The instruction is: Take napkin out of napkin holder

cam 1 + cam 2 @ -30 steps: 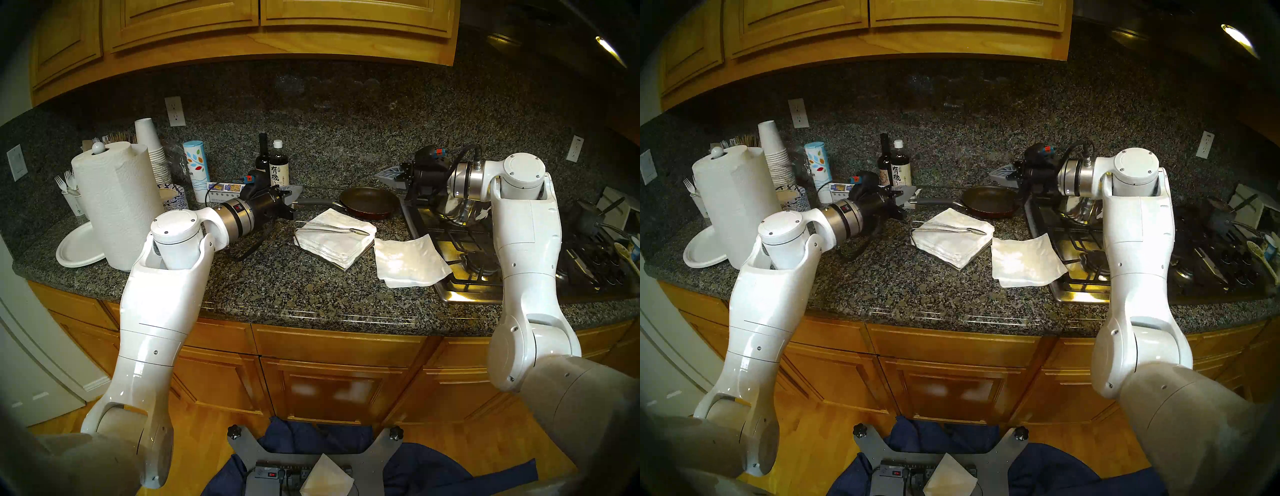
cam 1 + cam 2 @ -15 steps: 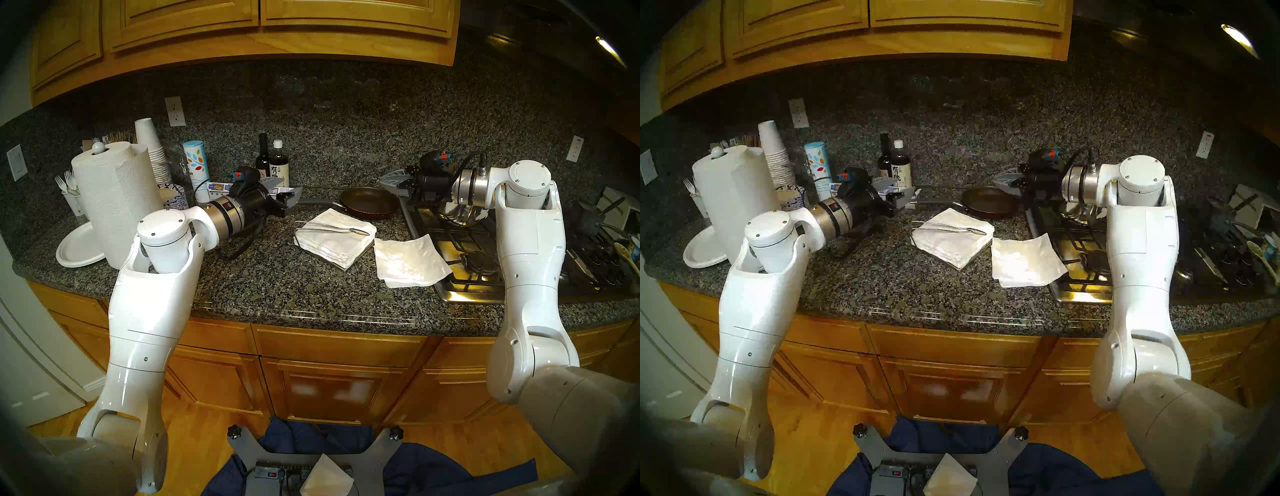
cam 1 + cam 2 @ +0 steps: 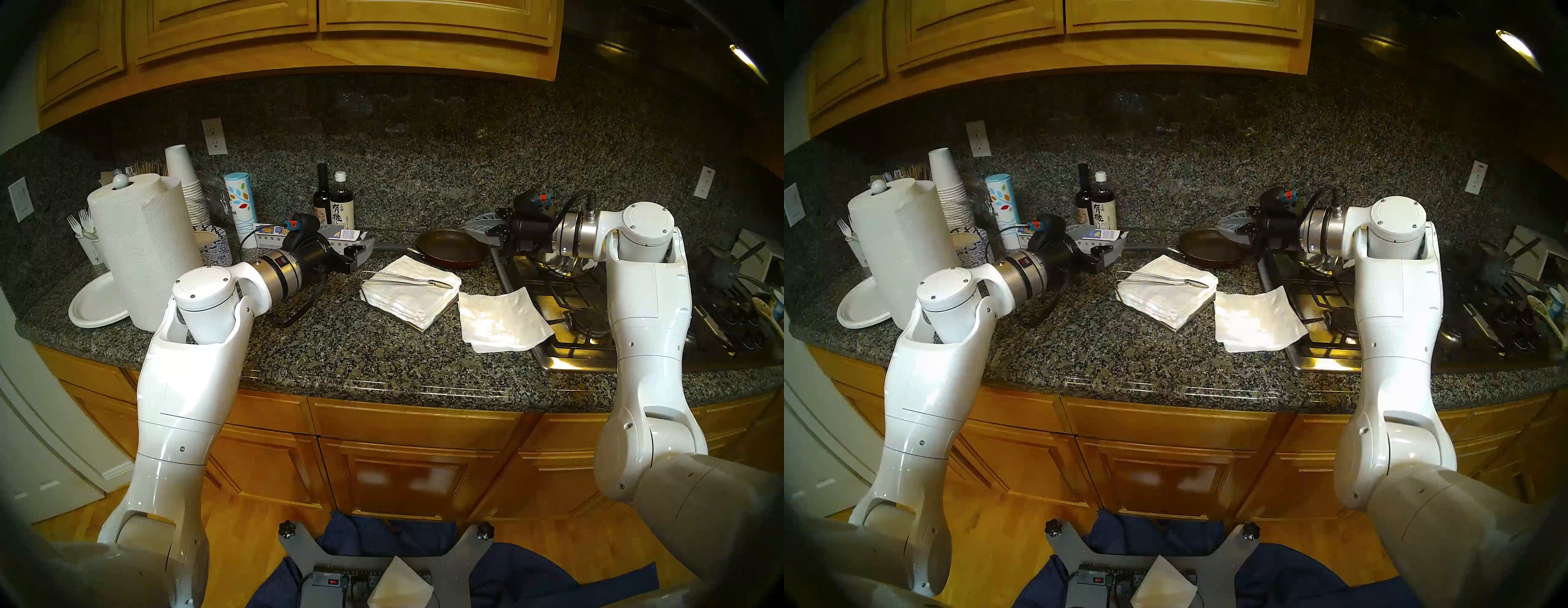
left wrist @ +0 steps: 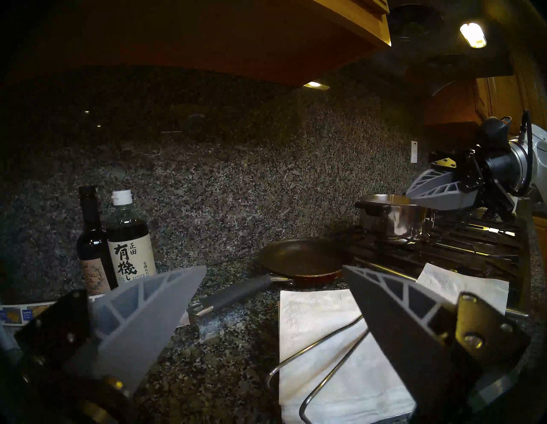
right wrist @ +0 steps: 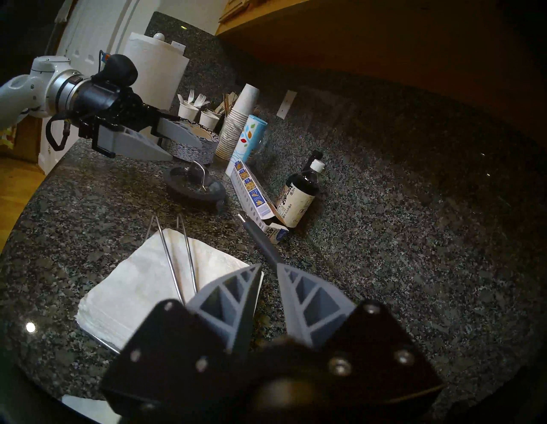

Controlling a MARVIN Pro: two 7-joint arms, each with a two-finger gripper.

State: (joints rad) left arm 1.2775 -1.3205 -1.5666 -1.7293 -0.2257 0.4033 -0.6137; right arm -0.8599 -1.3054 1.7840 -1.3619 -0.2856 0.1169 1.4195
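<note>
Head views: a single white crinkled paper napkin lay right of centre, beside the wire-armed metal napkin holder pinning its stack.

Left wrist: left gripper spread, empty.

Right wrist: right gripper slightly parted, empty.

My left arm and right arm: glossy white shells, small dark screws, silver wrist collars, black gripper housings, black looping cables. Grey ribbed triangular fingers (orange-blue tag on each wrist camera).
</note>
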